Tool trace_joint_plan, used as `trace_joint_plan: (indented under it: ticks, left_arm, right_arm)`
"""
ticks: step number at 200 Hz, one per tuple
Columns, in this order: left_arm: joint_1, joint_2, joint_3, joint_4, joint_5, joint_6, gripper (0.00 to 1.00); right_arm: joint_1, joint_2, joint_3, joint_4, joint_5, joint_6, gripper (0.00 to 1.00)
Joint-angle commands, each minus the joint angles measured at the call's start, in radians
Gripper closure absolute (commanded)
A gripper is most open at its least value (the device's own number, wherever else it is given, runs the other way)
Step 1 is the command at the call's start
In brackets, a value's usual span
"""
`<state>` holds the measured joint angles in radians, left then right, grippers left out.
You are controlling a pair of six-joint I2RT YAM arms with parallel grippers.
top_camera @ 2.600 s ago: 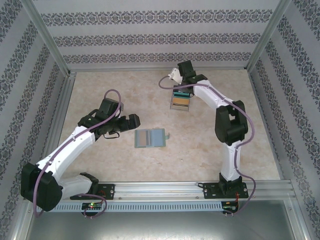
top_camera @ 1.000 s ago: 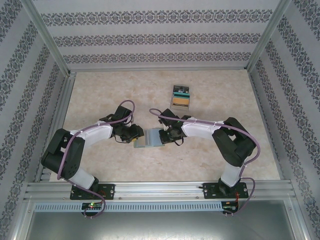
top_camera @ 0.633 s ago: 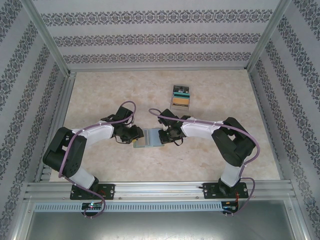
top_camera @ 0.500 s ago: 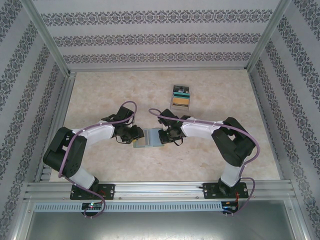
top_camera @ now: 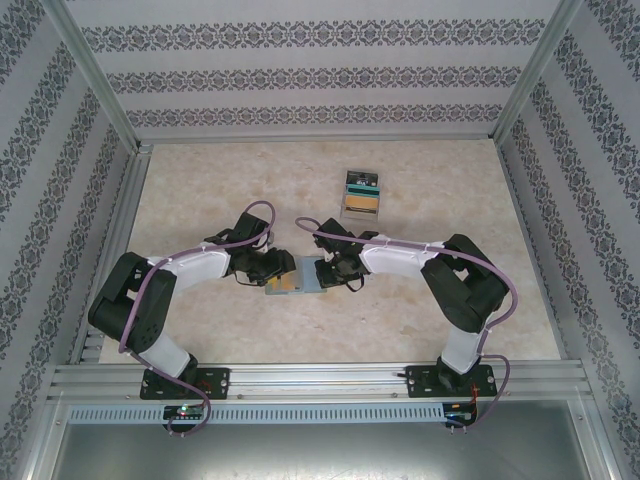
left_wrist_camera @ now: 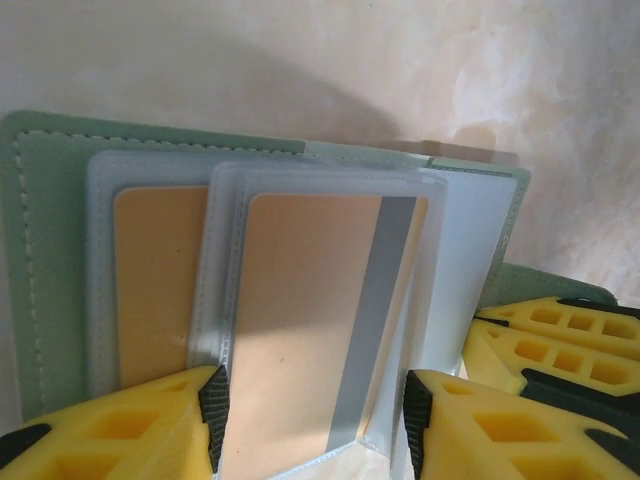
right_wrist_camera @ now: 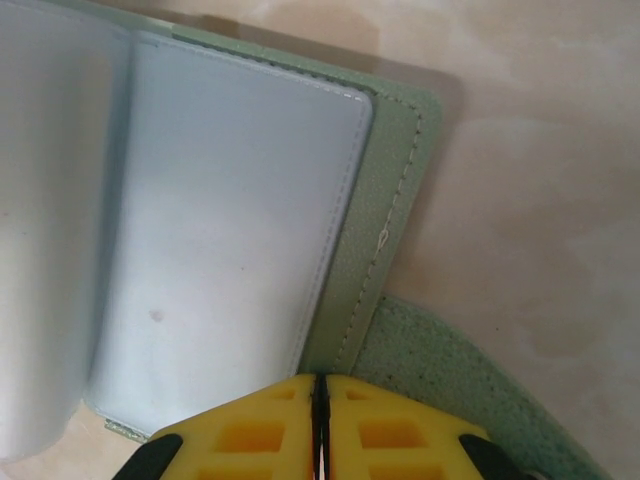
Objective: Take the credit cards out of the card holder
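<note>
You have the flat dull-green bifold card holder (top_camera: 300,281) lying open on the beige marbled table (top_camera: 200,180), between the two arms. Its pale blue-grey inside carries clear sleeves. One sleeve holds a thin tan card (left_wrist_camera: 300,300) with a grey stripe (left_wrist_camera: 375,310) down its length. A second tan card (left_wrist_camera: 150,290) sits in the sleeve beside it.

Your left gripper (left_wrist_camera: 310,425) has its jaws apart, one finger either side of the striped card's near end; whether they press on it cannot be told. Your right gripper (right_wrist_camera: 320,425) is closed, tips together at the holder's green stitched border.

Well apart, farther back, lies a staggered pile of cards (top_camera: 360,195), black, teal and tan. The white print on the black one is too small to read.
</note>
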<state>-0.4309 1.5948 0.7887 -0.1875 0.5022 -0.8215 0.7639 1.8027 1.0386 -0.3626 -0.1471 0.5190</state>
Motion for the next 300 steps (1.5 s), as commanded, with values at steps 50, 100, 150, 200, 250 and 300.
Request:
trace_joint_plan:
  ticks: [50,100,150,200,250,300]
  left_arm:
    - [-0.011,-0.001,-0.01,0.04,0.041,-0.019,0.22]
    - [-0.011,-0.012,-0.011,0.02,0.023,-0.008,0.0]
    - [-0.007,-0.056,0.016,-0.065,-0.032,0.029,0.01]
    - [0.03,-0.104,0.024,-0.141,-0.074,0.078,0.12]
    - [0.056,-0.09,0.003,-0.156,-0.094,0.109,0.61]
    - [0.063,-0.037,-0.009,-0.143,-0.1,0.125,0.84]
  right_arm:
    - [0.028,0.041,0.001,0.002,-0.036,0.019,0.85]
    - [0.014,-0.02,-0.016,0.007,0.007,0.039,0.73]
    - [-0.031,-0.182,-0.071,0.041,0.067,0.054,0.7]
    - [-0.034,-0.157,-0.003,0.091,-0.083,0.082,0.73]
    - [-0.023,-0.055,0.036,0.194,-0.233,0.165,0.78]
    - [-0.023,0.033,0.058,0.27,-0.338,0.223,0.82]
